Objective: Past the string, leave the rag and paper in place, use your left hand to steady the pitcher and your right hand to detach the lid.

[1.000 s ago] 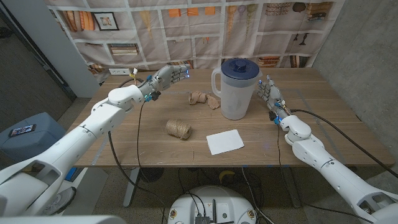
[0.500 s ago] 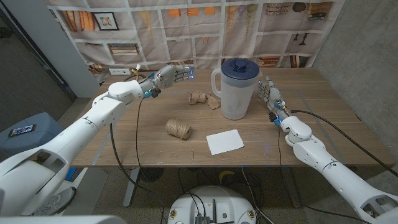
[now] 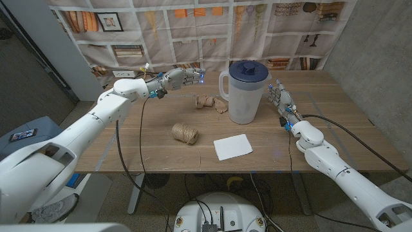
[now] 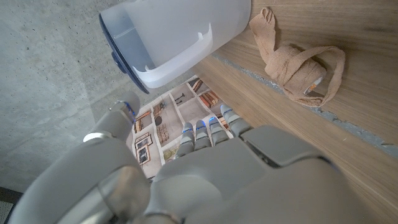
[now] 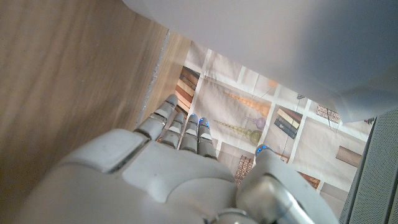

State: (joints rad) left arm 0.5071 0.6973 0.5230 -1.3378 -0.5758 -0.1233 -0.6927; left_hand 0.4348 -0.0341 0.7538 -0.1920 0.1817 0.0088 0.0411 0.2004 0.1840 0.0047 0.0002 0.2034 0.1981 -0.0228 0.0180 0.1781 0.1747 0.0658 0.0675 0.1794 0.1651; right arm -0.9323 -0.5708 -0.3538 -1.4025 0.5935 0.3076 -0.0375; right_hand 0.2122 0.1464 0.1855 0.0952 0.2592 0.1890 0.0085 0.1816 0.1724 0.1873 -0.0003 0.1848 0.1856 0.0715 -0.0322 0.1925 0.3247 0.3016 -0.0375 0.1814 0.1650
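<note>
A translucent white pitcher (image 3: 244, 96) with a dark blue lid (image 3: 248, 69) stands upright near the back middle of the table, its handle toward my left. My left hand (image 3: 181, 77) hovers open above the table behind the rag, a short way left of the pitcher's handle; in the left wrist view the pitcher (image 4: 171, 34) and rag (image 4: 297, 59) lie beyond its fingers. My right hand (image 3: 280, 95) stands open just right of the pitcher, fingers toward the back, apart from its wall. The pitcher's wall (image 5: 298, 43) is close ahead of the right hand (image 5: 155, 180) in the right wrist view.
A crumpled tan rag (image 3: 211, 102) lies left of the pitcher. A ball of string (image 3: 185, 133) sits nearer the front, with a white sheet of paper (image 3: 233, 146) to its right. A patterned curtain hangs behind the table (image 3: 335, 129).
My left hand has reached farther right, closing on the pitcher's handle side. The right hand has stayed in place.
</note>
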